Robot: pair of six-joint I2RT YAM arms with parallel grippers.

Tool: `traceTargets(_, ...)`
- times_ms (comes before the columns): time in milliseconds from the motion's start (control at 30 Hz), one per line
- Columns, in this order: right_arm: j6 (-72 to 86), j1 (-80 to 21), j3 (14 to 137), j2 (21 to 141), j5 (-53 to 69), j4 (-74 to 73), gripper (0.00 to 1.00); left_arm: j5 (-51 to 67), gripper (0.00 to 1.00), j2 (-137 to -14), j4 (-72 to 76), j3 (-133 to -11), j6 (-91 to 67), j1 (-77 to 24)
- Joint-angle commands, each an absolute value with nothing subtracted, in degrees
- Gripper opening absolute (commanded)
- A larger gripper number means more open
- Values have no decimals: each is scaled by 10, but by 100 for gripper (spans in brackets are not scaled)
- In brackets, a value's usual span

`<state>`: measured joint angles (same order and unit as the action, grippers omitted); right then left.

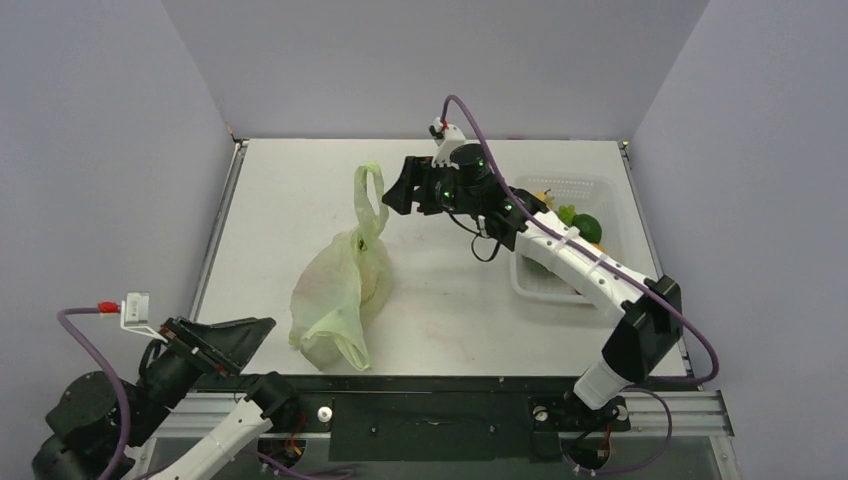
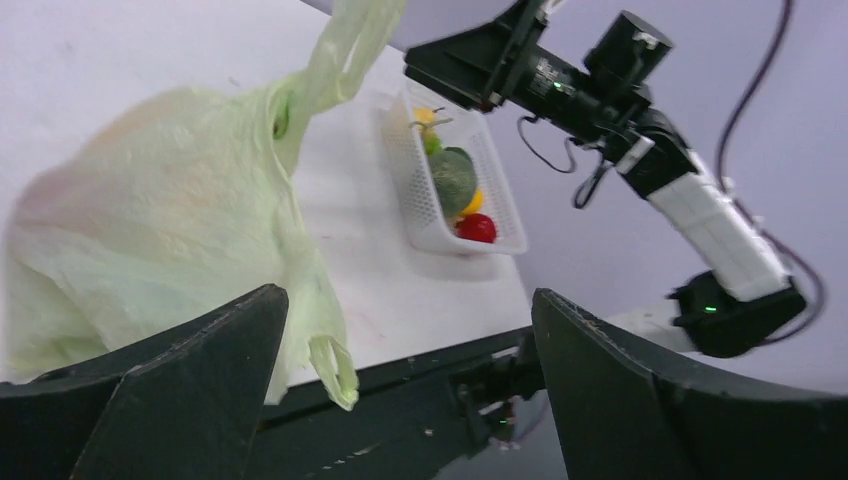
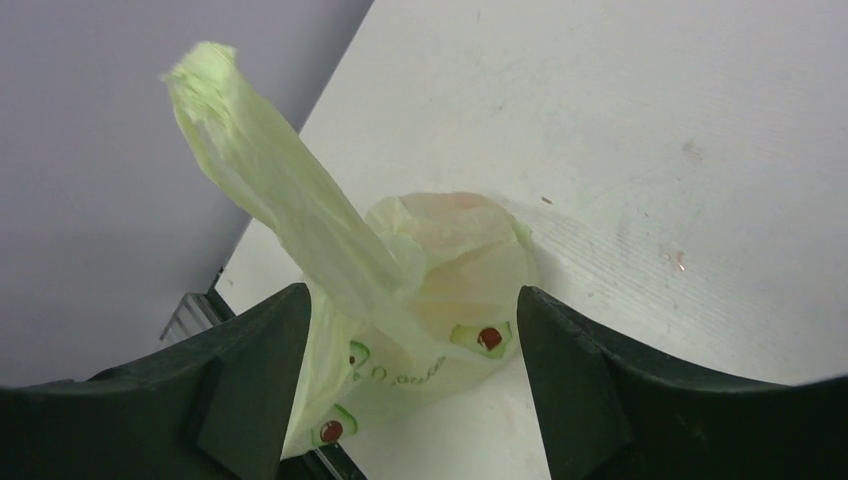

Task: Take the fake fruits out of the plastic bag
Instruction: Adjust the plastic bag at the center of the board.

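Plastic bag (image 1: 335, 290): lay slumped on the table (image 1: 290, 180), left of centre. Its long axis ran from the near edge toward the far wall, leaning slightly right at the far end. The far loop handle (image 1: 370, 193) stood upright off the top of the bag, pointing up and away. The near loop handle (image 1: 352, 350) drooped flat at the near end. A faint pink-orange tint showed through the film, but I could not make out single fruits inside. Small avocado prints (image 3: 478, 338) were visible low on the bag in my right wrist view.

Right arm: stretched from its base at near right, far and leftward, with the forearm passing over the white mesh basket (image 1: 565, 185). The wrist was turned left. My right gripper (image 1: 393, 190) was just beside the upright handle, jaws spread wide and gripping nothing. In the right wrist view the handle rose between the fingers (image 3: 250, 370) and appeared clear of both.

Left arm: folded low by its base at the near left corner. My left gripper (image 1: 255, 333) pointed toward the bag's near-left side, close to it but apart, jaws wide and empty.

Basket, left wrist view: a red fruit (image 2: 476, 228) at one end, a yellow-orange fruit (image 2: 473, 203) touching it, and the mottled green melon (image 2: 452, 175) next in line.
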<state>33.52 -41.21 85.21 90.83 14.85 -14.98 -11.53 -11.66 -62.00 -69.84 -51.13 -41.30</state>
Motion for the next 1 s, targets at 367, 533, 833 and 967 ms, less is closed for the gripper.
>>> traceTargets(367,372,-416,574,658,93,-118,75,-167,97,-663,-589,-787,-121,-395)
traceTargets(533,398,-427,532,646,109,-94,74,-154,90,-697,-536,-735,-111,-378)
traceTargets(833,393,-474,571,698,105,-83,73,-131,59,-662,-441,-642,-36,-377)
traceTargets(967,399,-497,600,742,111,-71,73,-87,25,-599,-382,-589,-28,-376)
